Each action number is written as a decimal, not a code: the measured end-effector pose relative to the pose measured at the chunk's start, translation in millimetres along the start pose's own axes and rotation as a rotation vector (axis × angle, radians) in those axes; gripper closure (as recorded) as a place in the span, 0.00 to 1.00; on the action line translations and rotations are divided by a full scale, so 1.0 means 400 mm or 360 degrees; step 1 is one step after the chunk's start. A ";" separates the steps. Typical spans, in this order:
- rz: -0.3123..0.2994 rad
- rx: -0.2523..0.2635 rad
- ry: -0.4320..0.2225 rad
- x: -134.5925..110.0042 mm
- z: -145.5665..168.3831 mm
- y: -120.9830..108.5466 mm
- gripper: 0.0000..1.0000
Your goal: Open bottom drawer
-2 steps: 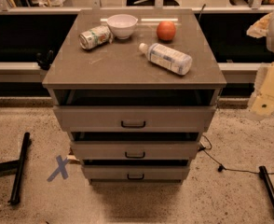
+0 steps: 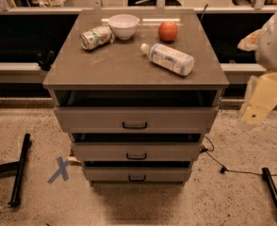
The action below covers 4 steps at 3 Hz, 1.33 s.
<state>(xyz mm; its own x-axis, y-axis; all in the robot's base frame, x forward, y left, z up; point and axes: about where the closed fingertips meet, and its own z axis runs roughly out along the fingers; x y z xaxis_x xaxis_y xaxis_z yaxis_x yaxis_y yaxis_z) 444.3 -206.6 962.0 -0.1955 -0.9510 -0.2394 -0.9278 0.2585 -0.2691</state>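
Three grey drawers stack in one cabinet, each with one black bar handle. The bottom drawer (image 2: pixel 137 174) sits at 6 o'clock, lowest of the stack, with a dark gap showing above its front. On the cabinet top (image 2: pixel 119 67) are four things: one can (image 2: pixel 95 36) at 10 o'clock, one white bowl (image 2: pixel 123 26) at 11, one orange (image 2: pixel 168 31) at 1 and one plastic bottle (image 2: pixel 167 59) on its side at 2. The robot's gripper (image 2: pixel 263 102) hangs at 3 o'clock, apart from the cabinet — wide or narrow, I cannot tell.
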 end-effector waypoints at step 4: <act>-0.0207 -0.0569 -0.0215 0.001 0.490 0.213 0.00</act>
<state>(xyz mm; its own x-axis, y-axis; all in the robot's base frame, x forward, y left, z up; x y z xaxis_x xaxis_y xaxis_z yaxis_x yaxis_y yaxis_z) 427.2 -151.9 756.2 -0.0479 -0.9350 -0.3514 -0.9987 0.0397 0.0305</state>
